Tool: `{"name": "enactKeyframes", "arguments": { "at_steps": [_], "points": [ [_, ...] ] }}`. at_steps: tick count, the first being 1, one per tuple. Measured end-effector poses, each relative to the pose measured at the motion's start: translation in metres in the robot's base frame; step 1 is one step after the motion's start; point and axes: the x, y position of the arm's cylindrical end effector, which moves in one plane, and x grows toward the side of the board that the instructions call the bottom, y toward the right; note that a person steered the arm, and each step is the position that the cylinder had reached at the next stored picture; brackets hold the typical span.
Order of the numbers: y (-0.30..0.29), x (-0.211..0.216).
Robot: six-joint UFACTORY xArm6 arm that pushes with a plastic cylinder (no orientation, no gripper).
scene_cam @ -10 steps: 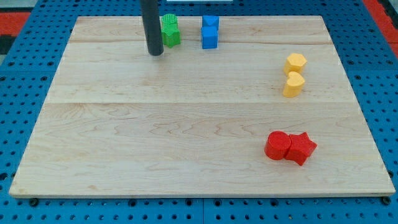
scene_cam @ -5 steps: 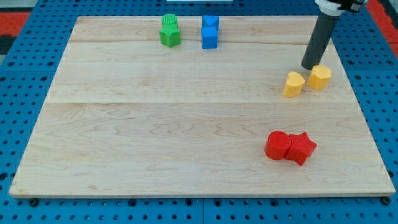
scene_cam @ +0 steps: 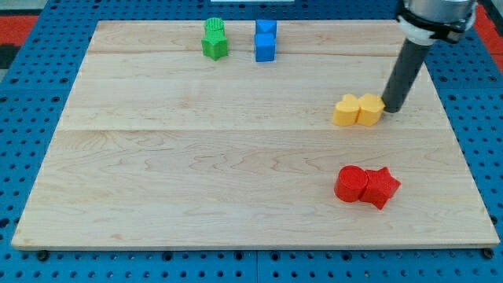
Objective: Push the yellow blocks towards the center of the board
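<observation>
Wooden board (scene_cam: 196, 157) carries my two yellow blocks (scene_cam: 357, 110) touching side by side at the view's right, well short of centre, with my bare tip (scene_cam: 391, 108) pressed against their right side, holding nothing.

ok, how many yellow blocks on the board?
2, touching side by side right of centre: left yellow block, right yellow block. My tip sits against the right one's right side. None look hidden.
</observation>
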Motion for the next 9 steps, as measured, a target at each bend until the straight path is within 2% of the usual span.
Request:
{"name": "enactKeyframes", "arguments": {
  "at_steps": [1,6,8,9],
  "points": [
    [-0.025,0.003],
    [-0.069,0.003],
    [-0.074,0.044],
    [-0.117,0.048]
  ]
}}
